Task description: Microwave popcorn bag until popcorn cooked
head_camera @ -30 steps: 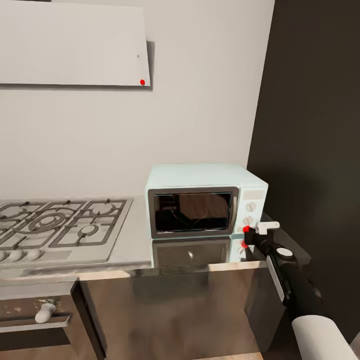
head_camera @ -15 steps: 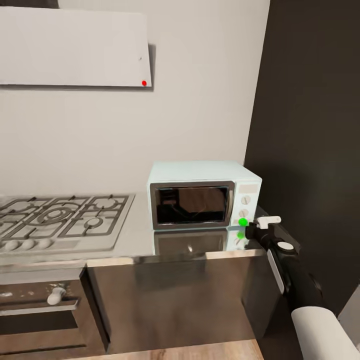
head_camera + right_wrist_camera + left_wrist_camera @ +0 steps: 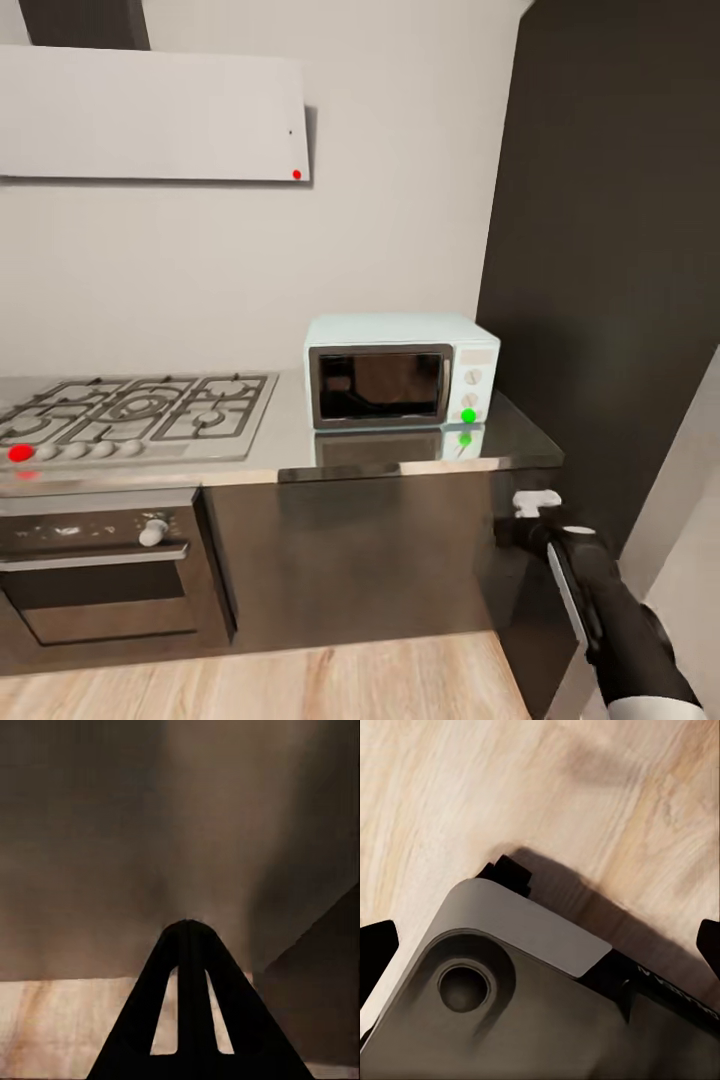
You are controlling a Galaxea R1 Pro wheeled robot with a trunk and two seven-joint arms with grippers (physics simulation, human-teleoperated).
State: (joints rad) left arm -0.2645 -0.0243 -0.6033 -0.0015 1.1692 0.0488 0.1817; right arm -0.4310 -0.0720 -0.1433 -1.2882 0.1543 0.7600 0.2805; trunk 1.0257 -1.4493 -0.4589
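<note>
The boxy mint-blue microwave, its dark glass door closed and a green dot lit beside its white knobs, sits on the brushed-metal countertop just right of the silver gas hob. Pale grey wall, dark cabinets and a light wood floor surround it. The right gripper hangs below the counter's edge, fingers pressed together on nothing; the left gripper's black fingertips stand wide apart over the floor.

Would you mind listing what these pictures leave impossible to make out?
- Inside of the microwave, head view: the dark glass door reflects the room, so no bag can be made out.
- Markings by its knobs: too small.
- Gas hob: cut by the picture's left edge.
- Left tool, left wrist view: fingertips cut off at both edges.
</note>
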